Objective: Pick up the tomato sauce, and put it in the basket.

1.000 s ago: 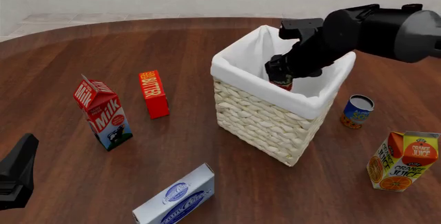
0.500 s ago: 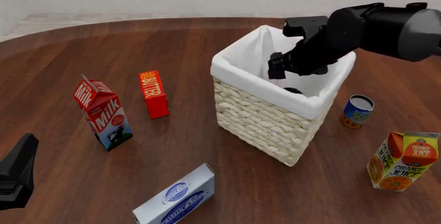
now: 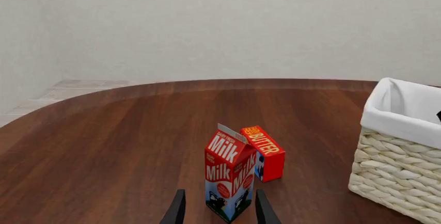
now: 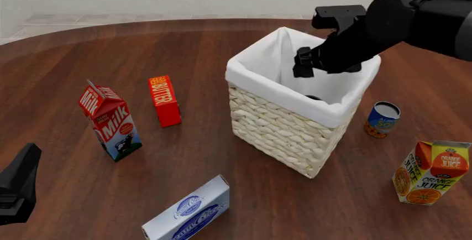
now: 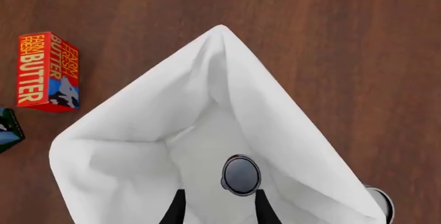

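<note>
Dark wood tabletop bears the woven basket (image 4: 291, 132); cylindrical tomato sauce (image 5: 241, 175) inside, right gripper (image 5: 216, 209) open, empty.

On my front view the dark wooden desk (image 4: 199, 52) carries a red milk carton (image 4: 110, 121) upright at left, a red butter box (image 4: 164, 100) just beyond it, a blue-and-white box (image 4: 188, 212) lying flat nearest me, a blue-labelled can (image 4: 382, 119) and an orange juice carton (image 4: 431, 172) at right.

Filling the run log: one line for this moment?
tomato sauce: in basket | right claw: open, above basket | left claw: open, idle
</note>
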`<state>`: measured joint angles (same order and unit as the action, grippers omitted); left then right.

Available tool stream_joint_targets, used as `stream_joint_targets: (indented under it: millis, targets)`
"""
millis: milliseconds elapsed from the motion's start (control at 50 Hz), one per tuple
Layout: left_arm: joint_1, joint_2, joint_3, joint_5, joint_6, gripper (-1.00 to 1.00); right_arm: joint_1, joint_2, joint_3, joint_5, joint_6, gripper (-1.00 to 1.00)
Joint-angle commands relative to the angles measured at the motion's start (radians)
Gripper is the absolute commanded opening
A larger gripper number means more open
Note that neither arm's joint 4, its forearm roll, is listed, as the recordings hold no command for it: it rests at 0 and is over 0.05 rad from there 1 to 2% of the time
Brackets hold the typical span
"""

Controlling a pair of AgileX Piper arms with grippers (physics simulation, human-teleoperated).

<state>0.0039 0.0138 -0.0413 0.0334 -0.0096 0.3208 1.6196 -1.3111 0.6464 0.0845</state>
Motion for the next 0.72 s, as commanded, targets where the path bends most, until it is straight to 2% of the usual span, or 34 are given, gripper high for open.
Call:
stream_joint_targets:
  millis: [20,440,580,720]
  targets:
    - [-0.003,0.003,0.014,-0.017,0.003,1.00,0.005,-0.088,0.019,0.037,-0.003,1.00]
    - [-0.002,-0.004,0.015,-0.011,0.003,1.00,0.022,-0.310,0.101,0.119,-0.010,1.00]
    - [-0.003,0.003,0.014,-0.017,0.003,1.00,0.038,-0.381,0.130,0.113,-0.018,1.00]
    - [-0.003,0.003,0.014,-0.017,0.003,1.00,0.044,-0.492,0.189,0.119,-0.002,1.00]
